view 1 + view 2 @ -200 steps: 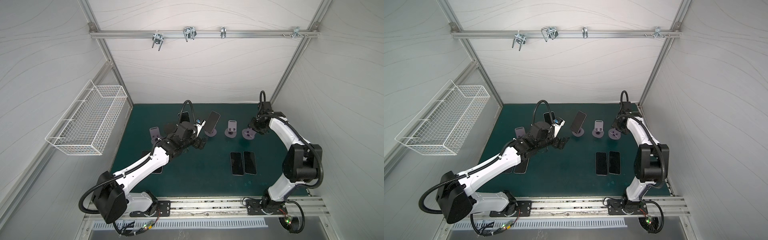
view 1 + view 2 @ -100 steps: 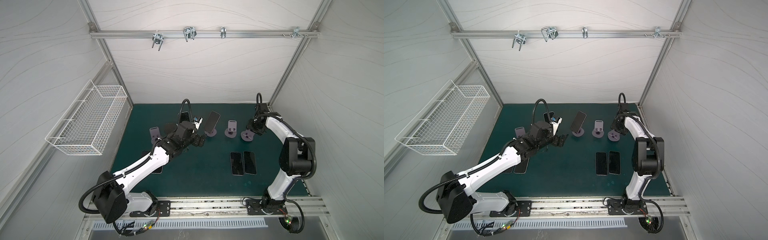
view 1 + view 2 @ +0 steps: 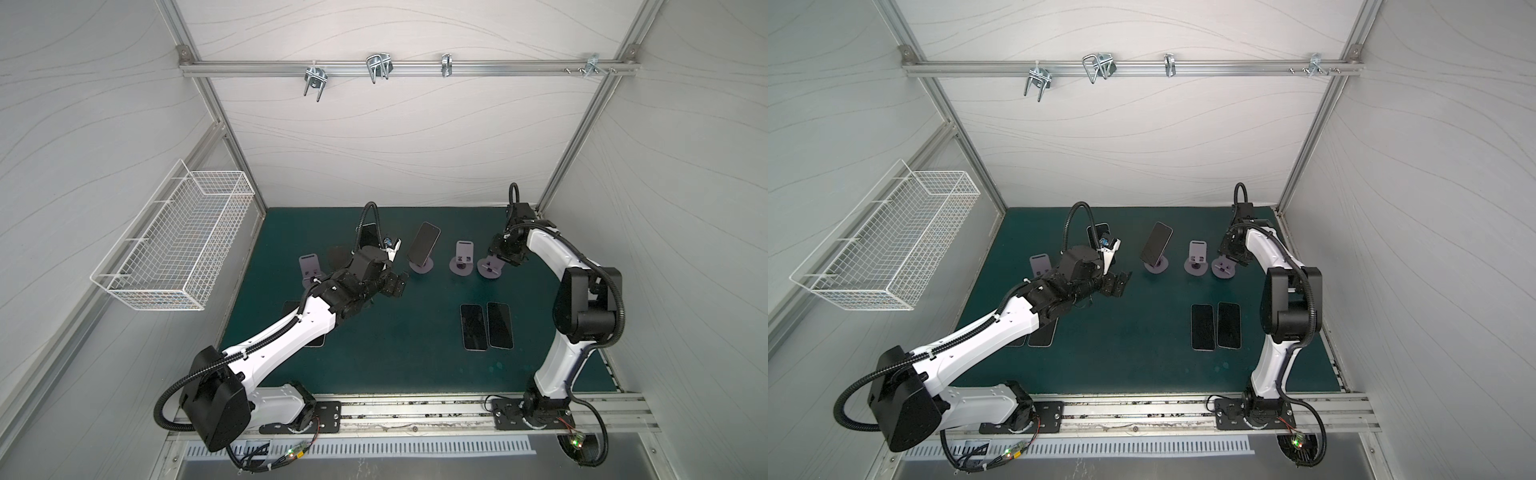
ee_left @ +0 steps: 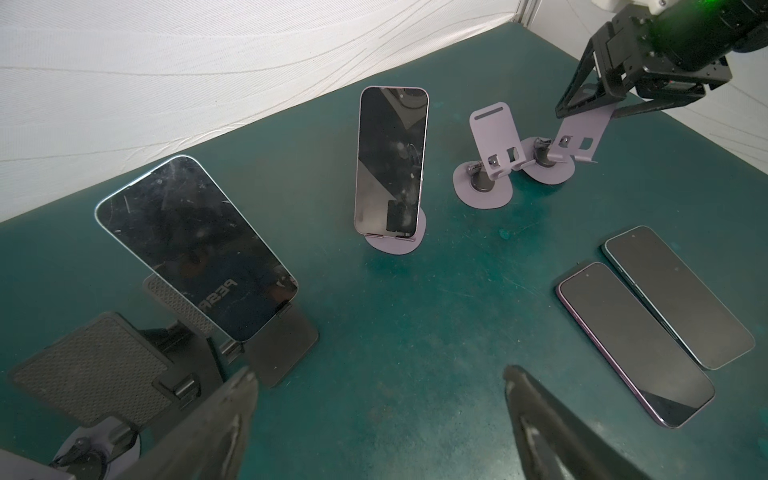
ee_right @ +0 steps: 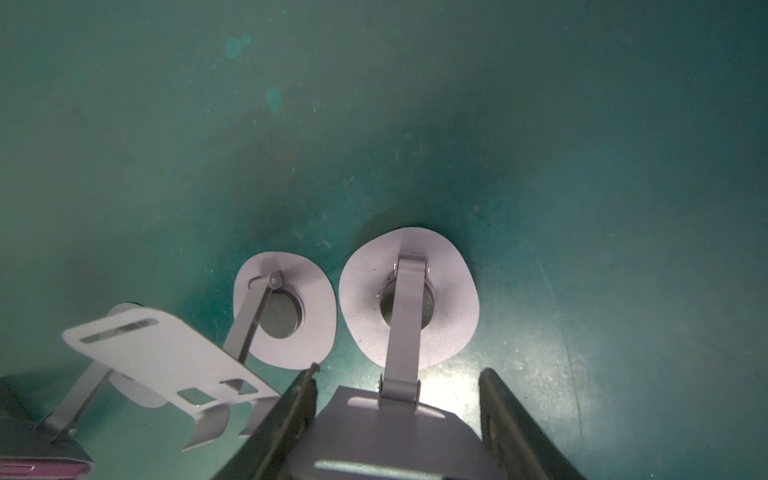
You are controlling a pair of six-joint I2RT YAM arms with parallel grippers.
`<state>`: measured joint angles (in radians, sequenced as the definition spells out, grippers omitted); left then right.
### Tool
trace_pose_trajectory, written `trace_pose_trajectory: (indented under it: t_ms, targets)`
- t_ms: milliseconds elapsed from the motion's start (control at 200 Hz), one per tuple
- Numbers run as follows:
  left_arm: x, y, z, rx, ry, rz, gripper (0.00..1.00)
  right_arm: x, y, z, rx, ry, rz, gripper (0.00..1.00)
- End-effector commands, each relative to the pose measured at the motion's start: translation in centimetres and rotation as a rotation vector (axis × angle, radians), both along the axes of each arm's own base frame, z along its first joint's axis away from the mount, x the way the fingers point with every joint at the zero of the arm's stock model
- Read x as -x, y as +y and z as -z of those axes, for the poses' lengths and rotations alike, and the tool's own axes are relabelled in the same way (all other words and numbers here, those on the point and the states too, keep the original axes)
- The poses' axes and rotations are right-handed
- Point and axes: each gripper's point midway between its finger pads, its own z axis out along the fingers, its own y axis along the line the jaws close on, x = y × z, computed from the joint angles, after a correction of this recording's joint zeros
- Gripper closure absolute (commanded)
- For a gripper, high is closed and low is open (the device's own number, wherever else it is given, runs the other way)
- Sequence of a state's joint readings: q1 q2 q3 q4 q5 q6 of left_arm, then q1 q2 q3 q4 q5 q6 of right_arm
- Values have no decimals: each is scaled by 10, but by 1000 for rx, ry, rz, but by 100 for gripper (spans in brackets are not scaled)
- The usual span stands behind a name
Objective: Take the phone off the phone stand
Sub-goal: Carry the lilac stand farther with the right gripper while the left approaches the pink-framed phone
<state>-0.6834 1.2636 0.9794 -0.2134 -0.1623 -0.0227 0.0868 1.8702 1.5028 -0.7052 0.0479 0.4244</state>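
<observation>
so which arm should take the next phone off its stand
Probably left. The left hand is open facing the phone on the purple stand; the right hand is shut on an empty stand.

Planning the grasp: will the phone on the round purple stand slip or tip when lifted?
The phone looks rigid and glossy, so probably slippery. It only leans on small lips; its purple stand seems light and may tip.

Green mat (image 3: 374, 357) bearing phone stands (image 3: 462, 262), flat phones (image 3: 473, 327)
</observation>
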Motion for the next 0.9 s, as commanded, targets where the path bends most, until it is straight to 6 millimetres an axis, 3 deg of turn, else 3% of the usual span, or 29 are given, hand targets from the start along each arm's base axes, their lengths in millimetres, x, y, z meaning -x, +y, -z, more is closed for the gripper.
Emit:
trace_pose_trajectory:
  t_ms: [0,455,745,895]
  targets:
    - [1,4,-11,10,-34,-13,6,-2,7,2,12,14,-35,42]
    - [9,15,-9,10,-35,-44,6,6,9,18,55,78,-59,28]
    - [10,22,-8,1,-44,-61,6,1,9,-12,48,28,-31,1]
    - [7,20,-15,-3,-61,-58,6,11,-5,-48,77,21,49,1]
